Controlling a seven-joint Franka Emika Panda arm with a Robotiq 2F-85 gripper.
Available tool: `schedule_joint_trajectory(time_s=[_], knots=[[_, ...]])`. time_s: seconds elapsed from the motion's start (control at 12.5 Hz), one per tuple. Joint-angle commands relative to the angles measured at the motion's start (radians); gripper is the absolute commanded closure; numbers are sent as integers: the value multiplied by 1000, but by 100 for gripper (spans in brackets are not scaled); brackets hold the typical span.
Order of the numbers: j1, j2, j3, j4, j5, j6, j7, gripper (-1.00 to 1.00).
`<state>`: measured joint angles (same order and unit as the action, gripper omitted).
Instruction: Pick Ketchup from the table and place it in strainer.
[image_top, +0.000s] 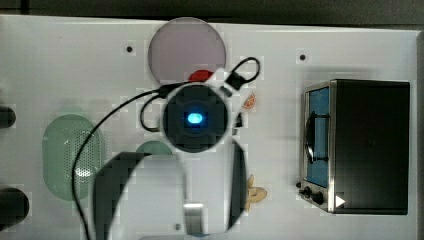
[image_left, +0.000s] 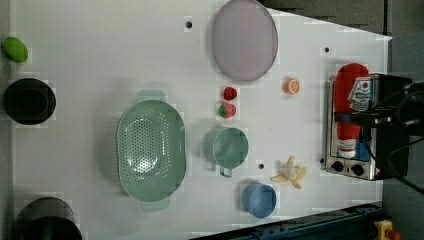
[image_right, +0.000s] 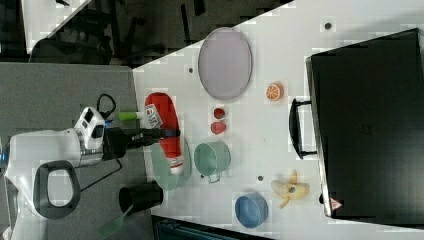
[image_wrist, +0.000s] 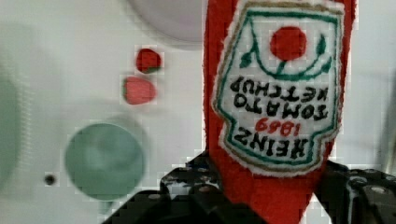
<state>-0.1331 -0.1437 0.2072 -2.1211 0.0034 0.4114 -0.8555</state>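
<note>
Nearest the wrist camera, the black gripper (image_wrist: 273, 196) clamps the plush red ketchup bottle with a stitched white label (image_wrist: 280, 84) around its middle. It is held aloft, well above the table; it looks soft, light and squashable, so a mid-body hold suits. In the right view its long axis runs up-down, white cap lowest, over the pale mint-green perforated plastic strainer (image_right: 162, 172).

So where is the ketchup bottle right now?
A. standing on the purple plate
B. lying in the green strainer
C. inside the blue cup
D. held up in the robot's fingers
D: the ketchup is clamped between the fingers and lifted off the table, while the strainer has nothing in it.
</note>
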Motion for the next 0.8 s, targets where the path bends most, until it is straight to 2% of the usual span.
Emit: schedule_joint_trajectory(time_s=[0.08, 0.48, 0.8], knots=[[59, 17, 107, 4, 37, -33, 239, -18], [84, 106, 304, 27, 37, 33, 556, -18], [96, 232, 421, 35, 37, 230, 619, -18]])
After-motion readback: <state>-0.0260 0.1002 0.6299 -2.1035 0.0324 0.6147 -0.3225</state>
